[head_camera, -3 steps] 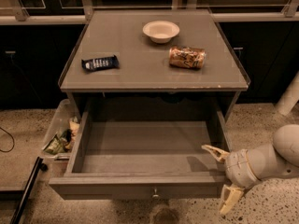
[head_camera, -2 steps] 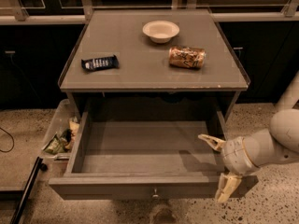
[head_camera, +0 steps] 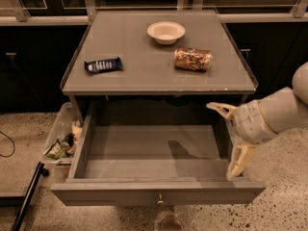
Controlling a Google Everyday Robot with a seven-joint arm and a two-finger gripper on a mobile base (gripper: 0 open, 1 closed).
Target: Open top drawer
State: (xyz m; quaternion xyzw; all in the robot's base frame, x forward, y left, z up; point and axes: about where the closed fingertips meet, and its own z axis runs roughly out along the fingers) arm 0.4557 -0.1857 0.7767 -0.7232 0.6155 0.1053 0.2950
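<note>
— Where is the top drawer [head_camera: 120,194]?
— At the lower middle of the frame, standing wide open under the table [head_camera: 144,78].
— And the gripper [head_camera: 230,136]?
— At the right, over the drawer's right wall, fingers spread apart, gripping nothing.
— On the table?
— A bowl [head_camera: 166,32], a can [head_camera: 193,59] on its side, a dark wrapped bar [head_camera: 103,65].

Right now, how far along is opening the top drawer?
Done, by the look of it: the top drawer is pulled well out from under the table, its bare grey inside showing. In hand: nothing; the gripper hangs open over the drawer's right wall, away from the knob on the front. Left: little, perhaps only drawing the gripper clear.
</note>
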